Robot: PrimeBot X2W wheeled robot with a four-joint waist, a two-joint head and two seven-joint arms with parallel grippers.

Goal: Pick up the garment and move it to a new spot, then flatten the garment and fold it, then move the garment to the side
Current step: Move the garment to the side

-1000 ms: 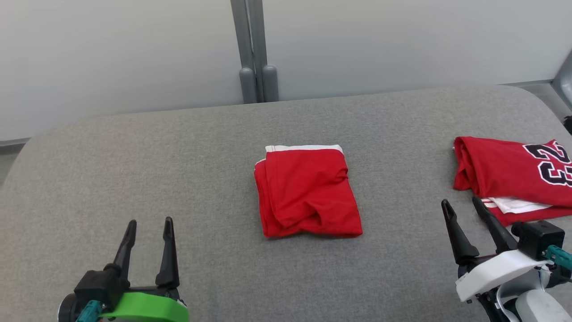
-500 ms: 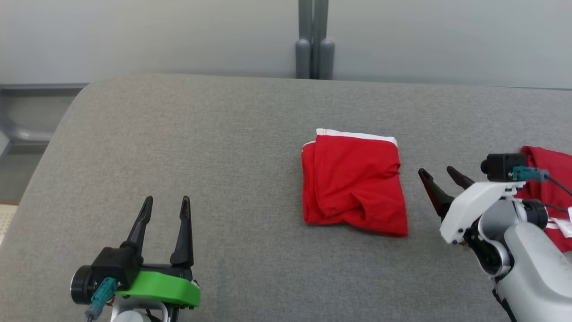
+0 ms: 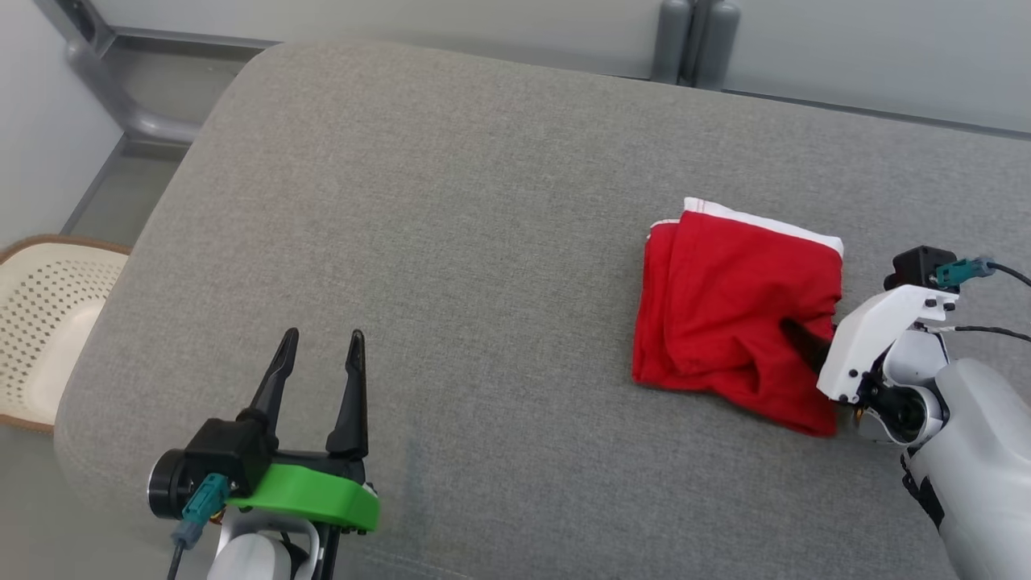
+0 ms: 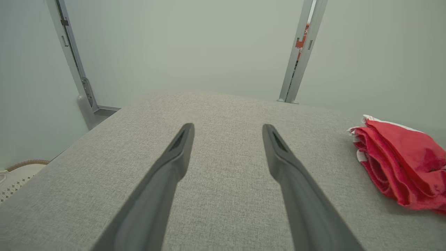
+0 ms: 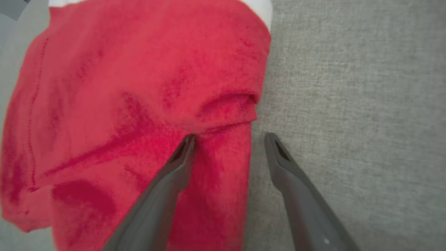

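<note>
**A:** Where is the garment lying?

**B:** The red garment [image 3: 733, 322] is lying folded on the grey fabric-covered table [image 3: 451, 201]. In the head view it is sitting toward the robot's right, with its white band [image 3: 765, 225] running along the far edge.

**A:** And what are the right jaws doing?

**B:** The right jaws are standing spread at the garment's near right edge, and they are gripping nothing. In the right wrist view one finger [image 5: 172, 174] is reaching over the red cloth, with its tip sitting at a raised fold [image 5: 226, 104]. The other finger [image 5: 287, 188] is lying over bare table just beside the garment, so the cloth's edge is running between the two. I cannot tell whether the first finger is actually touching the cloth.

**A:** And the left jaws?

**B:** The left jaws are also standing released and are holding nothing. Their fingers [image 3: 274, 374] are pointing across bare table at the lower left of the head view, well apart from the garment. In the left wrist view the garment is showing off to the right, past the fingertips.

**A:** Is anything else sitting around the table?

**B:** A cream perforated thing with a brown rim [image 3: 40, 322] is sitting beside the table's left end. Two grey posts [image 3: 697, 40] are standing against the pale wall behind the table.
</note>
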